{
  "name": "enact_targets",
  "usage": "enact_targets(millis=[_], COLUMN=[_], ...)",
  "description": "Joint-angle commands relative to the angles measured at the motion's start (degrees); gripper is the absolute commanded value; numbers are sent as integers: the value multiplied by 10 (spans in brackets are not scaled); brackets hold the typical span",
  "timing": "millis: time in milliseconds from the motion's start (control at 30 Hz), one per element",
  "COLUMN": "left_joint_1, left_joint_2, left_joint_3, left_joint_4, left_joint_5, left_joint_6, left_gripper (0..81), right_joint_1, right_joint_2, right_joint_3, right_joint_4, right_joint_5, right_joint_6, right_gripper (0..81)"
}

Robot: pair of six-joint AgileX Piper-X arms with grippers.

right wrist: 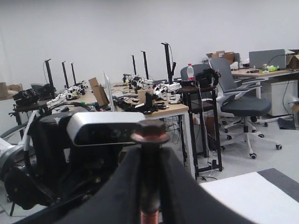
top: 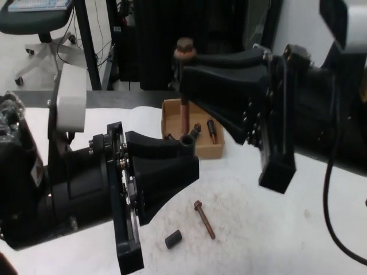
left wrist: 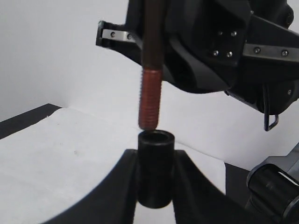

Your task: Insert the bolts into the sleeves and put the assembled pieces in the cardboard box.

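My left gripper [top: 187, 150] is shut on a black sleeve [left wrist: 155, 169], held upright with its open end up. Directly over it, my right gripper [top: 184, 83] is shut on a copper bolt [top: 184, 114] that hangs vertically, head [right wrist: 150, 136] up. In the left wrist view the bolt's threaded tip [left wrist: 148, 122] sits just above the sleeve's mouth, almost touching it. Both are held in the air in front of the cardboard box [top: 172, 117]. A loose bolt [top: 205, 219] and a loose black sleeve [top: 173, 238] lie on the white table near the front.
The cardboard box at the back of the table holds a couple of dark assembled pieces [top: 211, 130]. White table surface [top: 258, 229] lies free to the right. Behind the table are dark frames and an office chair [top: 40, 23].
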Motion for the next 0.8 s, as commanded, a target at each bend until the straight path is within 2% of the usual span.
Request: enact_targets(millis=[0, 233, 600, 767], left_joint_1=[-1, -1, -1, -1], left_joint_2=[-1, -1, -1, -1], left_joint_3=[-3, -3, -3, -3], left_joint_4=[-16, -60, -15, -15], left_joint_5=[6, 2, 2, -31], left_joint_6=[6, 6, 8, 8], left_gripper=[3, 3, 3, 3], right_joint_1=[1, 1, 1, 1], right_joint_2=[5, 6, 6, 6], right_joint_3=[-2, -2, -11, -11], right_joint_4=[-2, -2, -45, -26], right_joint_5=[6, 6, 6, 6], right_joint_6=[-7, -11, -11, -11], right_gripper=[9, 9, 9, 9])
